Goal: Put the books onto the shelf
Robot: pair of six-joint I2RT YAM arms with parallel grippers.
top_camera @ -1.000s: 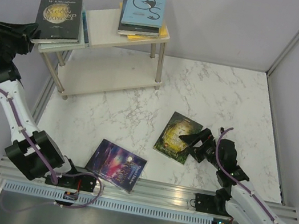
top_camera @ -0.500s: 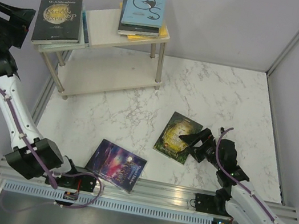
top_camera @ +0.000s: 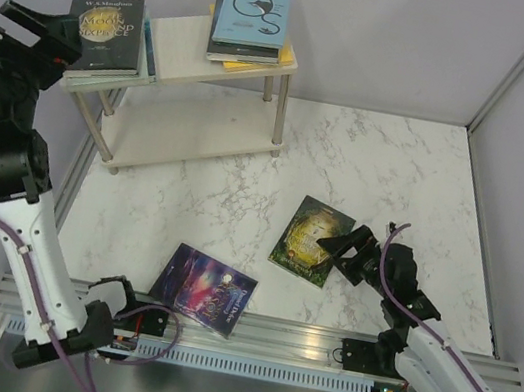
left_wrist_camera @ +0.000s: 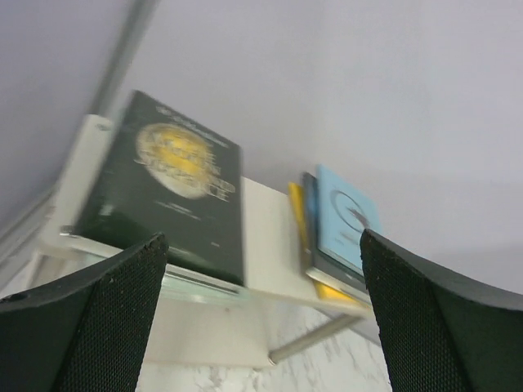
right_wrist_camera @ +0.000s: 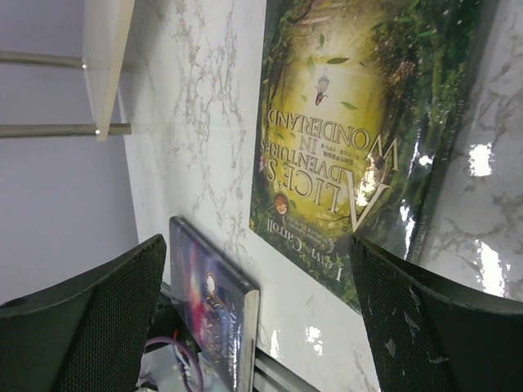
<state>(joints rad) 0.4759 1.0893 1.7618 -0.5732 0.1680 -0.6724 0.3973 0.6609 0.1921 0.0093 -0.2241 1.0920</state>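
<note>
- Jaws are standing spread, empty: left gripper, right gripper.
- Black book is lying at the shelf's left edge.
- Two are lying on the table: Alice book, galaxy book.

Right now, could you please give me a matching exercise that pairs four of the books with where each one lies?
Things:
1. black book with gold title
2. light blue book
3. green-gold book
4. purple galaxy book

Places:
A. at the near edge of the table, by the rail
B. topmost at the right end of the shelf
C. left end of the shelf's top board
D. flat on the marble, towards the right

Pairs: 1-C, 2-B, 3-D, 4-A
</note>
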